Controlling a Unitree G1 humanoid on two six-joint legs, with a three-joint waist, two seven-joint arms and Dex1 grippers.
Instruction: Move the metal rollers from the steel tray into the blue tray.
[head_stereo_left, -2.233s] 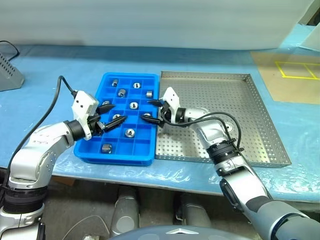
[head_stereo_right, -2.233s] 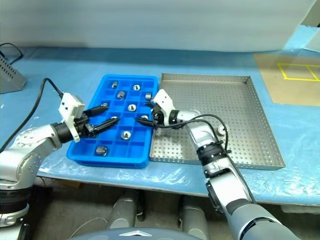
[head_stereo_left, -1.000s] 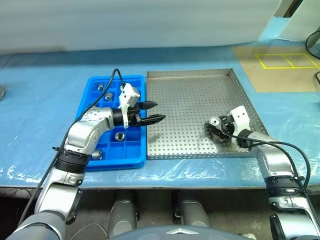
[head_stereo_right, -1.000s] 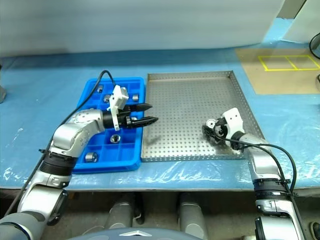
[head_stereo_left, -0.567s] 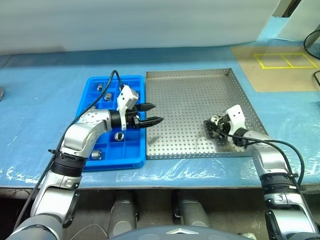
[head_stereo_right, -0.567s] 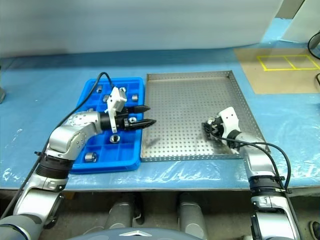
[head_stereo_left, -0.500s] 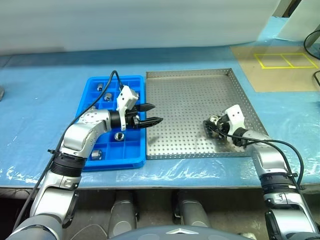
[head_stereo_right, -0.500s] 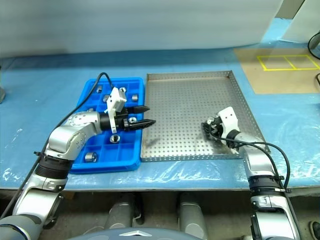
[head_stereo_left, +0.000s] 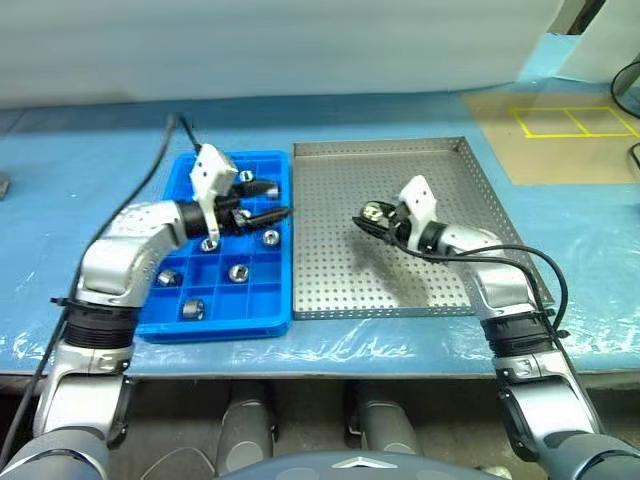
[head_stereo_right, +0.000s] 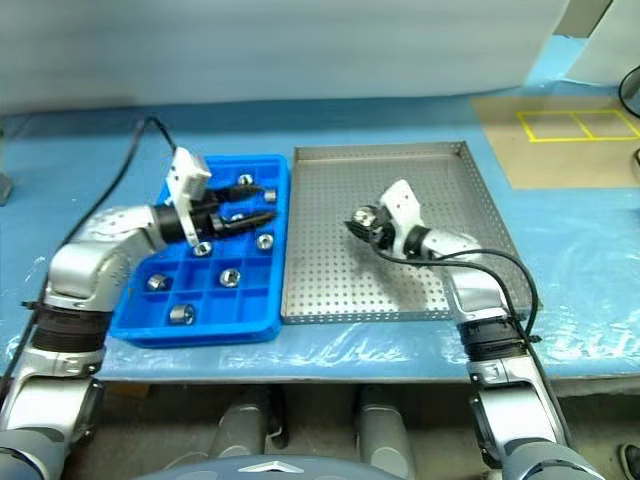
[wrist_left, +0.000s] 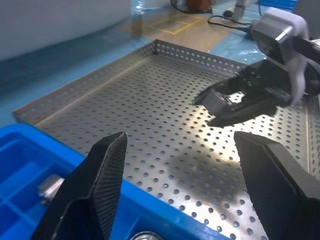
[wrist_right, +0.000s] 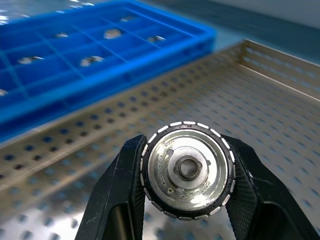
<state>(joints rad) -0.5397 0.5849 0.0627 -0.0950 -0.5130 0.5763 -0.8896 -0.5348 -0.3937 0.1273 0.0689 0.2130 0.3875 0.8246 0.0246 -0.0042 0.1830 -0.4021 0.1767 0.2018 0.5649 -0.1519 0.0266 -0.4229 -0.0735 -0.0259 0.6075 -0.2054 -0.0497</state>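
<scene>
1. The large shallow silvery steel tray (head_stereo_left: 400, 215) with a perforated floor lies on the blue-covered table (head_stereo_left: 70, 170); the bright blue plastic tray (head_stereo_left: 225, 300) with a grid of square compartments sits just beside it, at the steel tray's nine o'clock.
2. The right gripper (head_stereo_left: 368, 215) hangs over the middle of the steel tray, pointing toward nine o'clock. Its two black fingers (wrist_right: 122, 185) pinch a round silvery metal roller with a central hole (wrist_right: 187, 170), one finger on each side of its rim.
3. The left gripper (head_stereo_left: 268, 200) is over the far part of the blue tray, pointing toward three o'clock. Its black fingers (wrist_left: 95, 185) are spread apart with nothing between them.
4. Several more small silvery-grey metal rollers (head_stereo_left: 238, 272) rest in separate compartments of the blue tray, mostly toward its near and middle rows.
5. The steel tray's floor shows no loose rollers around the right gripper.
</scene>
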